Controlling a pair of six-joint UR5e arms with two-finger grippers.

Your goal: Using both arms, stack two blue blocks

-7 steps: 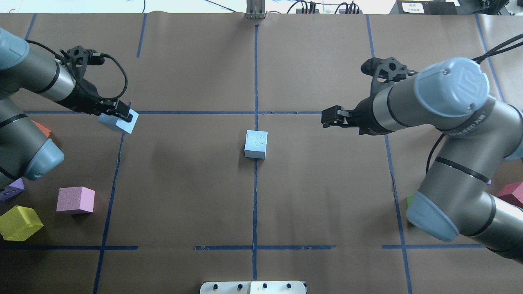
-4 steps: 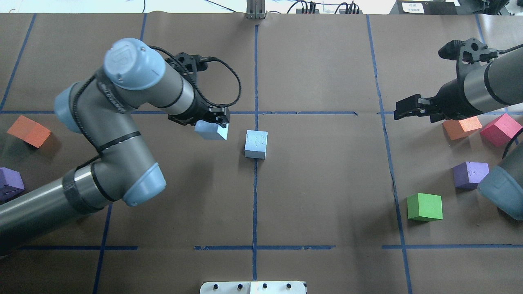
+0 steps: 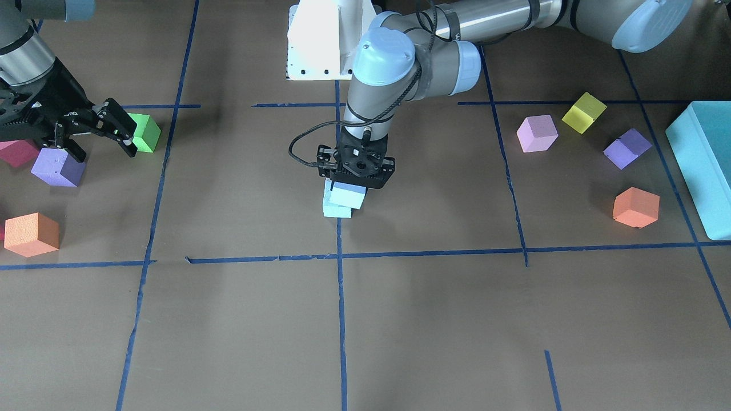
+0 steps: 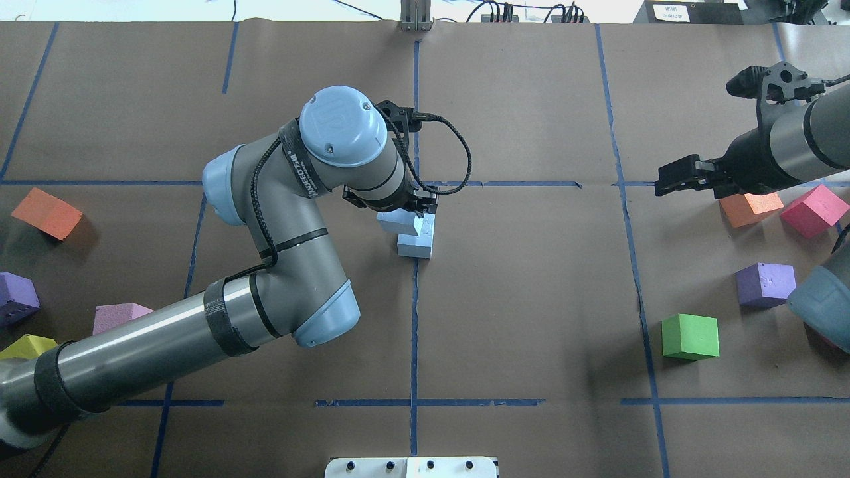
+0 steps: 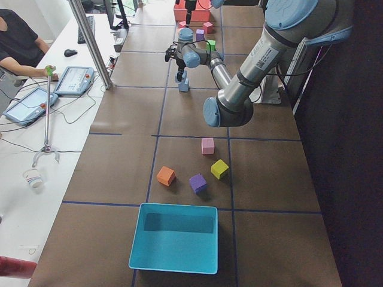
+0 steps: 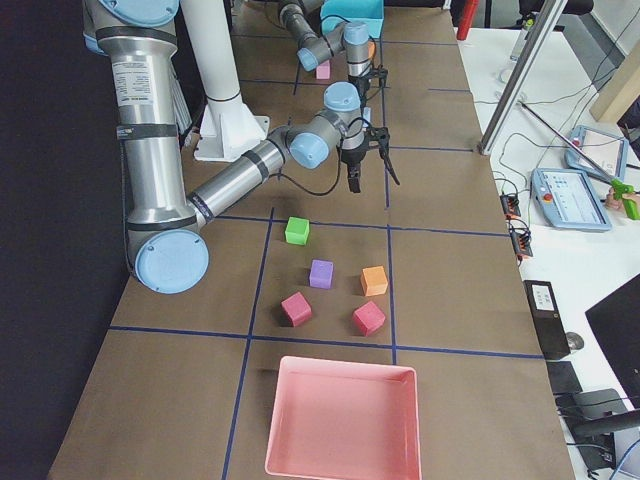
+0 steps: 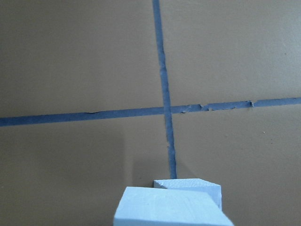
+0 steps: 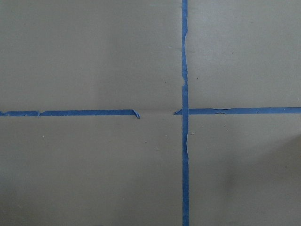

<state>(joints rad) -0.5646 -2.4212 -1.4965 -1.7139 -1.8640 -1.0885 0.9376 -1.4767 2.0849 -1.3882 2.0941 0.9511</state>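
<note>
One light-blue block [image 4: 416, 247] sits on the centre tape line; it also shows in the front view [image 3: 337, 210]. My left gripper [image 4: 413, 210] [image 3: 355, 181] is shut on the second blue block [image 4: 398, 222] [image 3: 347, 196] and holds it over the first, offset a little toward my left. I cannot tell whether the two touch. In the left wrist view the held block [image 7: 171, 209] overlaps the lower one [image 7: 193, 185]. My right gripper [image 4: 666, 184] [image 3: 105, 145] is open and empty, far out on my right side.
Green [image 4: 690, 336], purple [image 4: 765, 284], orange [image 4: 750, 207] and pink-red [image 4: 813, 210] cubes lie near the right arm. Orange [image 4: 46, 212], purple [image 4: 16, 299], pink [image 4: 116, 313] and yellow [image 4: 26, 345] cubes lie left. A teal tray [image 3: 702, 171] and a pink tray [image 6: 340, 420] stand at the table ends.
My left arm has carried the blue block rightward from the left side to over the centre block. My right arm has drawn back to the right.
</note>
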